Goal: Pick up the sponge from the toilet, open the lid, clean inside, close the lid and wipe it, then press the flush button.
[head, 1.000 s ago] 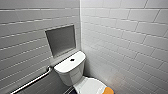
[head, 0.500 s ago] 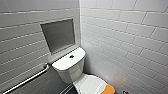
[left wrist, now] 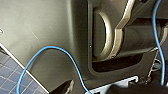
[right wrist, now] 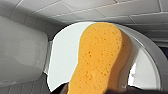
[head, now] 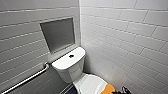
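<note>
The white toilet stands in the corner, with its dark flush button in the middle of the tank top. Its glossy white lid is down. The orange-yellow sponge lies on the lid at the head view's lower edge. A dark part of my right gripper shows just right of the sponge, with its jaws wide. In the right wrist view the sponge looms large and close, flat on the lid, with the tank to the left of it. Nothing shows in my left gripper.
Grey tiled walls close in on two sides. A metal grab bar runs along the left wall beside the tank, under a recessed grey niche. The left wrist view shows the robot's own body, a blue cable and blue floor tiles.
The whole head picture has shifted as the camera moved, bringing more of the lid and the sponge into its lower edge. The sponge itself has not moved.
</note>
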